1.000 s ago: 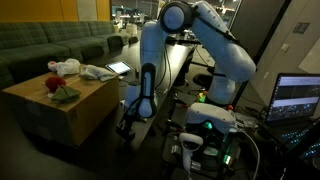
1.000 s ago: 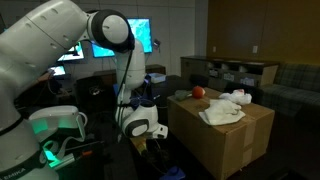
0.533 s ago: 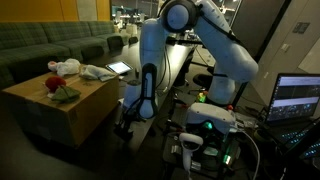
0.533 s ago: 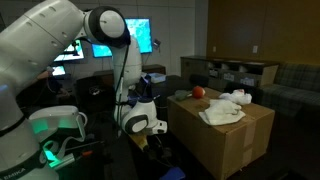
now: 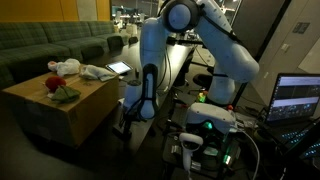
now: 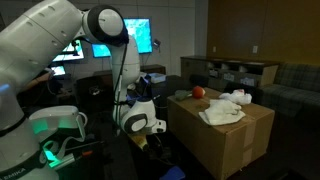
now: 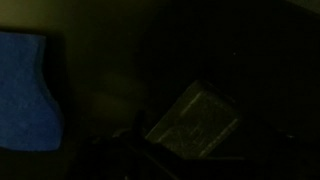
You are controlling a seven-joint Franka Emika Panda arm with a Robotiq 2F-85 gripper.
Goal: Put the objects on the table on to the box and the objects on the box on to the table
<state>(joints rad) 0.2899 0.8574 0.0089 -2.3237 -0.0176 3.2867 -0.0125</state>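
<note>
End effector low beside box
Red object and white cloth lie above it, atop the box; its grip cannot be told.

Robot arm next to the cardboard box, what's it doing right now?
The white robot arm is bent down low beside the cardboard box. Its gripper is in the dark near the box's base. I cannot tell whether it is open or holding anything, and the wrist view is almost black. On top of the box lie a red round object and some white cloths, and nothing is touching them.
</note>
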